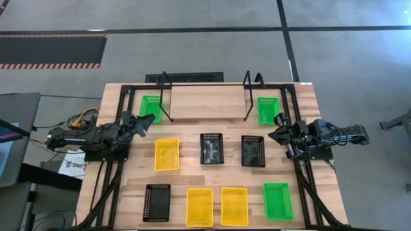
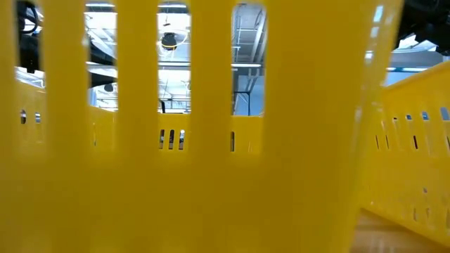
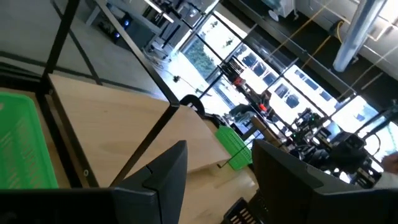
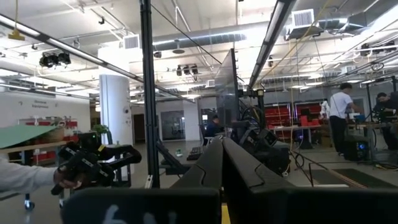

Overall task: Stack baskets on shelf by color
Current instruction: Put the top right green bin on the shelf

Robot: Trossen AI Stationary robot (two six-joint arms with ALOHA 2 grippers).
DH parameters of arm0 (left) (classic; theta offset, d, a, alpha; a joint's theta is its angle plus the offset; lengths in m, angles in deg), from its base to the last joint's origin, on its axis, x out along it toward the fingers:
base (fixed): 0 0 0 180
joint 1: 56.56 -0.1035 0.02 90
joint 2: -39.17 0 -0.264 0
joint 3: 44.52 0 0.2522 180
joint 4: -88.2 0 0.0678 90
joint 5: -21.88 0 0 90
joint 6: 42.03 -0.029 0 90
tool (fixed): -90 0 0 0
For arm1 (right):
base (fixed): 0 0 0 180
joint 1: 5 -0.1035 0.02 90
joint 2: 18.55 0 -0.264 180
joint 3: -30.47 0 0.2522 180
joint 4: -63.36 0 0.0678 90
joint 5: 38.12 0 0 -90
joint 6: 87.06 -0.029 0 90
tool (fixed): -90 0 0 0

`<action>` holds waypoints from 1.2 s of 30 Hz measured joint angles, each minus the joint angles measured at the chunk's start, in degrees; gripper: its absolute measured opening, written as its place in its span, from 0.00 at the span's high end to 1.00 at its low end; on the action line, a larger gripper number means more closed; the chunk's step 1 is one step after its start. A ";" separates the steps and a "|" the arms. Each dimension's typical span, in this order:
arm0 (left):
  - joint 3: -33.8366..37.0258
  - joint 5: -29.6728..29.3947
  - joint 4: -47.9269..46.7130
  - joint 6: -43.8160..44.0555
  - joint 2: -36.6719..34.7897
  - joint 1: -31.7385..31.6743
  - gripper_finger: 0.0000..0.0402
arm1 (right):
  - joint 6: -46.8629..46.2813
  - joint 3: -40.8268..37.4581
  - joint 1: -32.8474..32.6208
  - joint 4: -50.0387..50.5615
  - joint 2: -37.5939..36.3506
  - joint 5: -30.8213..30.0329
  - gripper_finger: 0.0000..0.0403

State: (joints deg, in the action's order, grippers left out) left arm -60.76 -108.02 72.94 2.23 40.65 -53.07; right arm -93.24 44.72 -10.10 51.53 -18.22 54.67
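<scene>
In the high view the shelf (image 1: 209, 102) stands at the table's far middle, nothing on its wood surface. One green basket (image 1: 150, 108) rests flat on the table left of it, another (image 1: 268, 109) right of it. Nearer lie a yellow basket (image 1: 167, 154) and two black ones (image 1: 211, 148) (image 1: 253, 151). The near row holds a black (image 1: 157, 203), two yellow (image 1: 200, 206) (image 1: 234, 206) and a green basket (image 1: 277, 200). My left gripper (image 1: 146, 122) (image 3: 219, 144) hovers open near the left green basket (image 3: 25, 143). My right gripper (image 1: 275, 133) (image 4: 222, 140) is shut, held above the table's right side.
The table's black frame rails (image 1: 302, 160) run under both arms. A yellow basket wall (image 2: 211, 140) stands right before the low camera and blocks that view. People work in the room beyond the table (image 4: 341, 118). Bare wood lies between the basket rows (image 1: 212, 176).
</scene>
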 joint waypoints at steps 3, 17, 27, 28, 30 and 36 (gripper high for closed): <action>0.00 0.14 0.00 0.38 0.01 0.01 0.58 | 0.00 0.00 0.00 0.00 0.00 0.00 0.94; 0.00 1.70 -0.02 -3.36 0.02 0.02 0.98 | -2.60 0.00 -0.41 -4.52 0.02 0.05 0.93; 0.00 2.55 0.02 -2.54 0.02 0.02 1.00 | -5.57 0.02 -0.37 -7.25 0.02 -2.98 0.94; 0.00 2.55 0.02 -1.92 0.02 0.02 1.00 | -6.09 0.02 -0.37 -7.11 0.02 -3.78 0.94; 0.00 2.54 0.02 -0.61 0.02 0.02 1.00 | -8.12 0.02 -0.37 -6.64 0.00 -5.12 0.94; 0.00 2.06 0.04 -0.94 0.02 0.02 1.00 | -17.81 0.02 -0.37 0.36 0.03 -13.19 0.92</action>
State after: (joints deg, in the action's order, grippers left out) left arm -60.76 -105.95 72.99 1.29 40.67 -53.05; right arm -111.05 44.75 -10.47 51.90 -18.18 41.47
